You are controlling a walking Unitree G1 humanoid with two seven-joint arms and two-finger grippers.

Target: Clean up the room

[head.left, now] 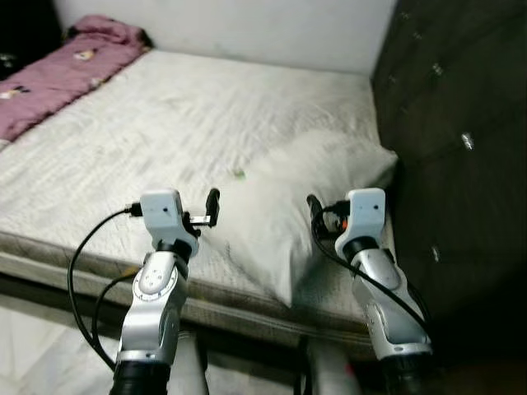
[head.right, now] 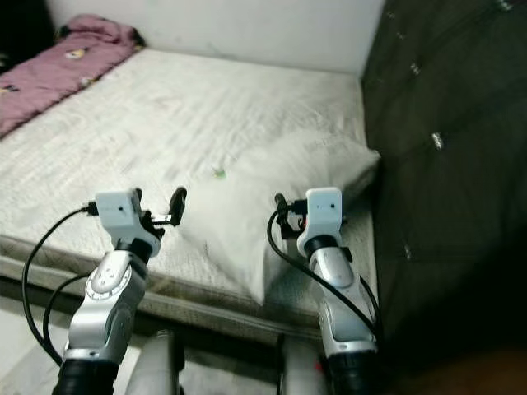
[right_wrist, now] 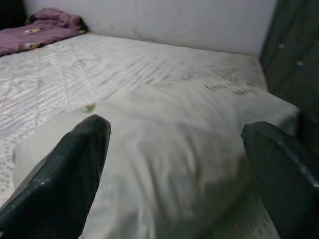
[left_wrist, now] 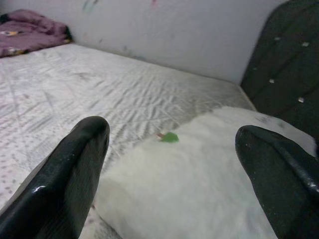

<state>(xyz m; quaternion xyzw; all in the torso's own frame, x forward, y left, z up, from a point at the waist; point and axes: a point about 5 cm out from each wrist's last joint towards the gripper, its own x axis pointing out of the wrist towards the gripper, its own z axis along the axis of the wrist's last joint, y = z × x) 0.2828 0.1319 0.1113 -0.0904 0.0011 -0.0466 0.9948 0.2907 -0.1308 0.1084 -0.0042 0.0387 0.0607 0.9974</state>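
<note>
A white pillow (head.left: 296,206) lies on the white mattress (head.left: 156,115), against the dark headboard on the right. A small green scrap (head.left: 239,173) rests on the pillow at its far-left edge. My left gripper (head.left: 199,216) hovers open over the bed's near edge, left of the pillow's near corner; the left wrist view has its fingers (left_wrist: 75,164) spread wide, nothing between them. My right gripper (head.left: 328,216) is also open, above the pillow's near right part, its fingers (right_wrist: 65,169) wide apart over the pillow (right_wrist: 169,144).
A crumpled purple blanket (head.left: 58,70) lies at the bed's far left corner. The tufted dark headboard (head.left: 453,123) rises along the right side. A white wall (head.left: 247,25) closes the far side. Pale floor (head.left: 33,346) shows below the bed's near edge.
</note>
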